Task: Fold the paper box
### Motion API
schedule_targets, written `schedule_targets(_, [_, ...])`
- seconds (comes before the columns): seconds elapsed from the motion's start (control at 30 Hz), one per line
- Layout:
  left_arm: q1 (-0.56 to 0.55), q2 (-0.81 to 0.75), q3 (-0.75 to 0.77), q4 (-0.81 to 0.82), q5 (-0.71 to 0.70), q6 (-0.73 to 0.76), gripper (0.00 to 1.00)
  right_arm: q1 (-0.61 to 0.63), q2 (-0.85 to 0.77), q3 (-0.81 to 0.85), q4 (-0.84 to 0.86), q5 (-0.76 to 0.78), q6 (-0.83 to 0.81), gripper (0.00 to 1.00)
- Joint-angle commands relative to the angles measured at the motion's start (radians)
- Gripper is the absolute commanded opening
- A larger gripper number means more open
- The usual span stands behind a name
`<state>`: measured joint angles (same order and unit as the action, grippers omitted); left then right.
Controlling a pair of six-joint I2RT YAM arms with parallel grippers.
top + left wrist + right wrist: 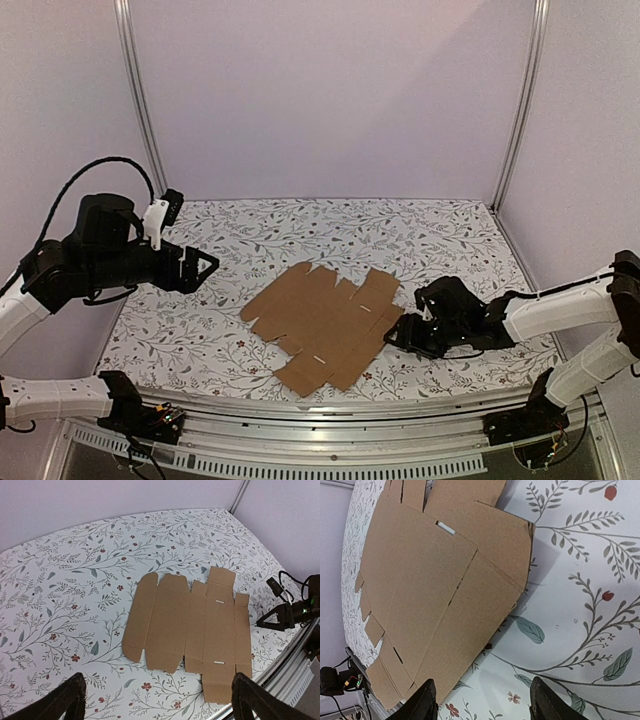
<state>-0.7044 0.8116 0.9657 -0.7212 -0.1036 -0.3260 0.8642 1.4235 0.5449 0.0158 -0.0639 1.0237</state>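
The paper box (pixel 325 325) lies flat just ahead of the right gripper (pixel 482 692), jaws parted and empty; the left gripper (pixel 157 697) gapes wide, well off. It looks light, thin and bendy: I'd pinch an edge flap.

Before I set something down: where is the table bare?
Bare: the strip between the flat brown cardboard box blank and the back wall, and the patch between it and the left hand. Crowded: its right edge, beside the right hand.
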Motion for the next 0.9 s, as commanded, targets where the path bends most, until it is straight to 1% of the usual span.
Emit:
schedule_targets(0.0, [0.012,-0.009,-0.013,0.002,0.018,0.001,1.0,0.053,-0.014,-0.063,0.188,0.074,0.21,0.61])
schedule_targets(0.03, [0.012,-0.011,-0.013,0.001,0.018,0.001,1.0,0.063,-0.003,-0.068,0.214,0.091,0.225,0.61])
schedule_targets(0.13, [0.013,-0.015,-0.015,0.002,0.021,-0.002,1.0,0.079,0.035,-0.084,0.313,0.076,0.279,0.62])
schedule_targets(0.2, [0.013,-0.014,-0.015,0.003,0.022,-0.001,1.0,0.086,0.077,-0.105,0.402,0.076,0.318,0.62])
schedule_targets(0.27, [0.013,-0.016,-0.016,0.003,0.024,-0.002,0.99,0.089,0.137,-0.117,0.484,0.033,0.361,0.62])
schedule_targets(0.43, [0.013,-0.018,-0.017,0.003,0.025,-0.002,1.0,0.116,0.257,-0.146,0.656,0.032,0.452,0.61])
schedule_targets(0.6, [0.012,-0.018,-0.018,0.003,0.025,-0.001,1.0,0.131,0.337,-0.155,0.743,0.04,0.5,0.61])
schedule_targets(0.8, [0.013,-0.013,-0.018,0.003,0.022,0.0,1.0,0.138,0.39,-0.163,0.789,0.058,0.519,0.53])
schedule_targets(0.87, [0.013,-0.01,-0.018,0.002,0.023,-0.001,1.0,0.138,0.396,-0.167,0.797,0.097,0.521,0.51])
